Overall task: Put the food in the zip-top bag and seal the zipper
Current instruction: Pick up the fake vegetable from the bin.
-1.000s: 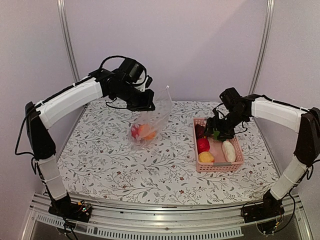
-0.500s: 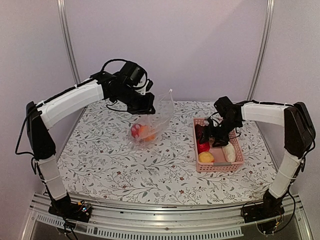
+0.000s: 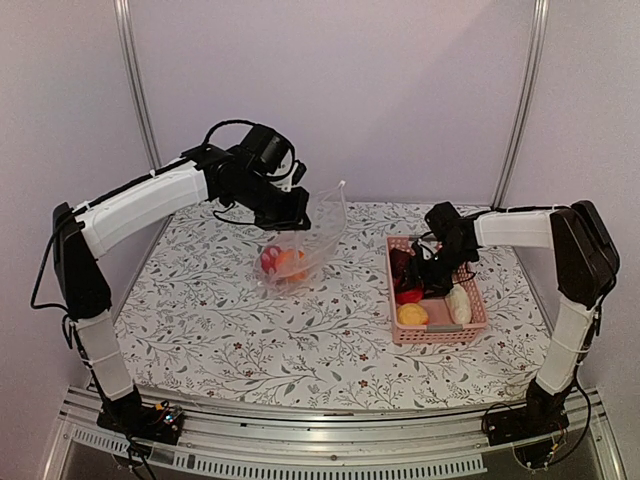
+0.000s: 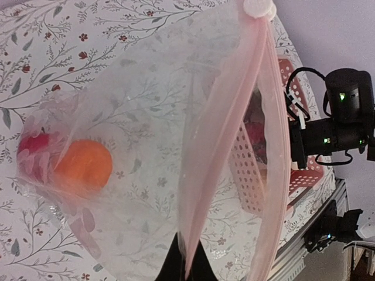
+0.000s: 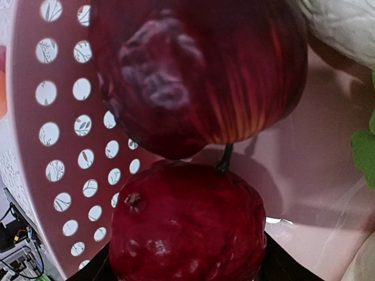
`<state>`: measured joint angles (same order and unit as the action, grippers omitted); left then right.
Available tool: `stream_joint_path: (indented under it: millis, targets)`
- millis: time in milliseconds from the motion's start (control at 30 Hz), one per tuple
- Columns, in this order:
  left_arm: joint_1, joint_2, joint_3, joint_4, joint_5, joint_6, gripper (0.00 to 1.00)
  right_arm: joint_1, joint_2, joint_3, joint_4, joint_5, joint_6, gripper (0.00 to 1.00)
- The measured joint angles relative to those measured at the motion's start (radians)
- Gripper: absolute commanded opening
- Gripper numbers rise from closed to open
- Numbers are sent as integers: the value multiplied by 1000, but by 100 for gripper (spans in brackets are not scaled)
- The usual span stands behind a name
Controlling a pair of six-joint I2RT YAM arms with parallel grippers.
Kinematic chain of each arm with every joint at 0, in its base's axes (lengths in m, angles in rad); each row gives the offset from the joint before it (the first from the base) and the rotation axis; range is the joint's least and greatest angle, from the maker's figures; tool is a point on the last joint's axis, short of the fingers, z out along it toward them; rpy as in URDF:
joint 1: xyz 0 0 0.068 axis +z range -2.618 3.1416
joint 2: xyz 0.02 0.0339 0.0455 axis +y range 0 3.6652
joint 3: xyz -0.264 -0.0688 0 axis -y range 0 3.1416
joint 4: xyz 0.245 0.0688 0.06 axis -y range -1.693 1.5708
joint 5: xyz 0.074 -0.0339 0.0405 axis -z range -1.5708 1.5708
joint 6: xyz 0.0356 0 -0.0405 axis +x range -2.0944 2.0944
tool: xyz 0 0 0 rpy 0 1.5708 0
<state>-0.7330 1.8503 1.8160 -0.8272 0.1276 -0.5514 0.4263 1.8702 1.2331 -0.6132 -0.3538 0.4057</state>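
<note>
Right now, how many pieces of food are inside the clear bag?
2: a red one and an orange one, side by side at the bottom of the zip-top bag. Another could be hidden behind them.

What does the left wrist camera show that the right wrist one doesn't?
Only left wrist: the clear crinkly plastic zip-top bag, its pinkish zipper strip unsealed, holding a round orange toy fruit and a red one, over the floral tablecloth. Only right wrist: a dark red toy fruit and a bumpier one, a green piece and a white piece. Both: the pink perforated plastic basket; the left view's reddish blur inside may be those fruits.
</note>
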Motion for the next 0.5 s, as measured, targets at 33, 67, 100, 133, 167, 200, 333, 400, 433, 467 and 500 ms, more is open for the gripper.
stream_joint_path:
  millis: [33, 67, 100, 133, 167, 200, 333, 400, 433, 467, 500]
  targets:
    - [0, 0, 0, 0, 1, 0, 0, -1, -1, -3, 5, 1, -2, 58]
    - [0, 0, 0, 0, 1, 0, 0, -2, -3, -6, 10, 1, -3, 56]
    - [0, 0, 0, 0, 1, 0, 0, -2, -8, -14, 16, 3, -2, 55]
    - [0, 0, 0, 0, 1, 0, 0, -2, -18, -23, 19, 7, -2, 54]
    - [0, 0, 0, 0, 2, 0, 0, -2, -30, -32, 18, 13, -2, 53]
    - [0, 0, -1, 1, 3, 0, 0, -2, -52, -48, 15, 21, -2, 52]
    - [0, 0, -5, 3, 7, 0, 0, -2, -135, -69, -11, 39, -3, 48]
    - [0, 0, -5, 5, 13, -1, 0, 4, -184, -68, -19, 47, -3, 46]
    - [0, 0, -5, 5, 15, -1, 0, 12, -209, -65, -24, 51, -3, 45]
    - [0, 0, -5, 6, 18, -2, 0, 20, -234, -58, -30, 57, -3, 45]
    - [0, 0, -5, 8, 19, -2, 0, 32, -260, -45, -36, 61, -3, 44]
